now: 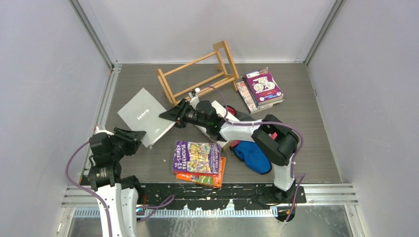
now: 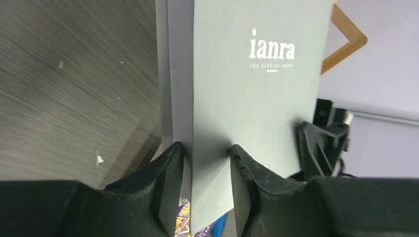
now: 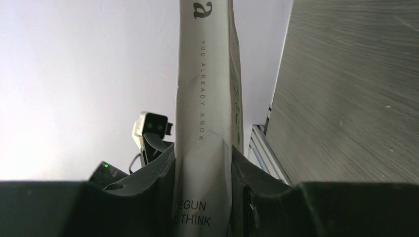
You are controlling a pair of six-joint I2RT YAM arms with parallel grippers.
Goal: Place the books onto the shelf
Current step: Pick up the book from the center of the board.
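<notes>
While my right gripper (image 3: pixel 202 158) clamps the grey book (image 1: pixel 143 114), left gripper (image 2: pixel 206 148) straddles it, hold I cannot tell | step: pickup | next: stand it in shelf (image 1: pixel 188 62)

You see right gripper (image 3: pixel 203 150) clamped on spine of grey book (image 3: pixel 205 89); both fingers (image 3: pixel 163 173) pressed against its sides; spine lettering reads YOU ALREADY KNOW; white camera housing (image 3: pixel 150 126) behind at left, green light beside it; wood-grain table (image 3: pixel 346 98) at right.
</notes>
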